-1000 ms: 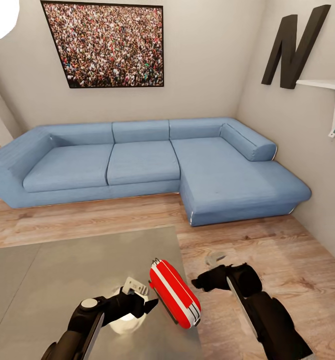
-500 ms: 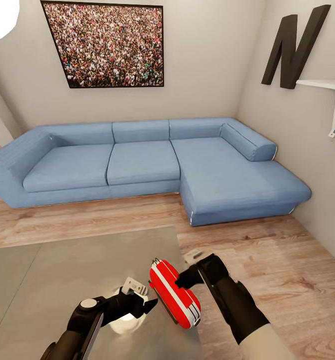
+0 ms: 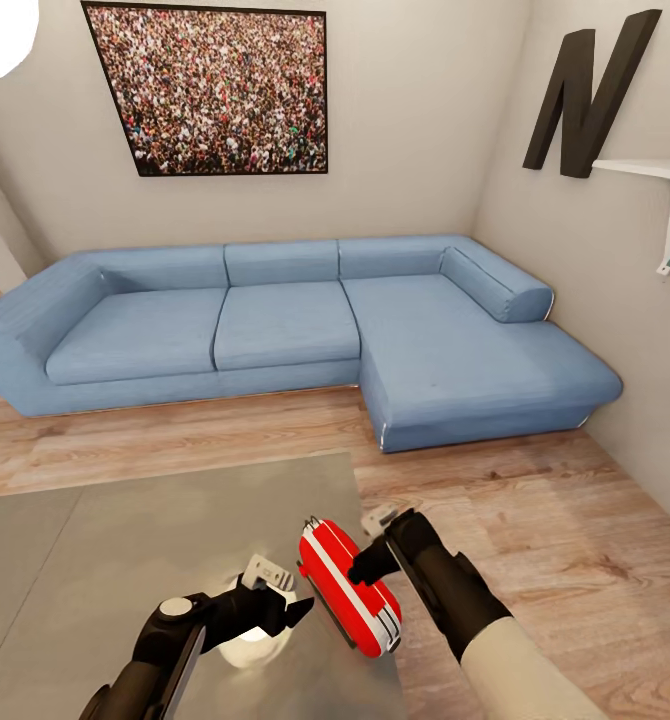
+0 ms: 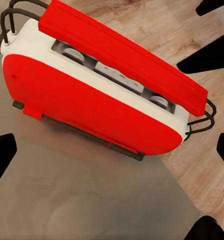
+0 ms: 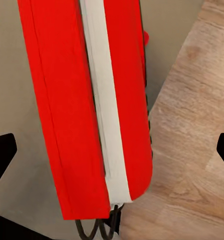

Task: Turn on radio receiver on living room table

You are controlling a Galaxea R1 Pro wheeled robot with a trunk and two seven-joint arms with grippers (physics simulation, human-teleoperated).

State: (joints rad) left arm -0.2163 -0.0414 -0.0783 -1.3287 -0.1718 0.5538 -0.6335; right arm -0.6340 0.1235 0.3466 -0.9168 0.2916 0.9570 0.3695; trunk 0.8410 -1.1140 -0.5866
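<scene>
Head view, left to right. The glossy grey-beige reflective worktop (image 3: pixel 125 540) carries the small red rounded radio receiver with a white band and white end faces (image 3: pixel 350 588) at its near right corner, close to the edge above the light wood floor (image 3: pixel 535 500). The receiver's long axis runs obliquely — far end toward the blue L-shaped sofa (image 3: pixel 275 330), near end toward the robot and slightly rightward. The black left gripper (image 3: pixel 293 608) rests low over the worktop just beside the receiver's left flank; in the left wrist view its dark fingers (image 4: pixel 2 150) stand apart at the frame edges with the receiver (image 4: pixel 99 85) between and ahead of them, not touched. The black right gripper (image 3: pixel 367 562) lies against or just above the receiver's upper right side and is judged the nearer of the two; contact cannot be confirmed. In the right wrist view the fingers (image 5: pixel 1 152) are likewise spread, the receiver (image 5: pixel 86 100) lying lengthwise directly beneath them — its controls cannot be made out here.
</scene>
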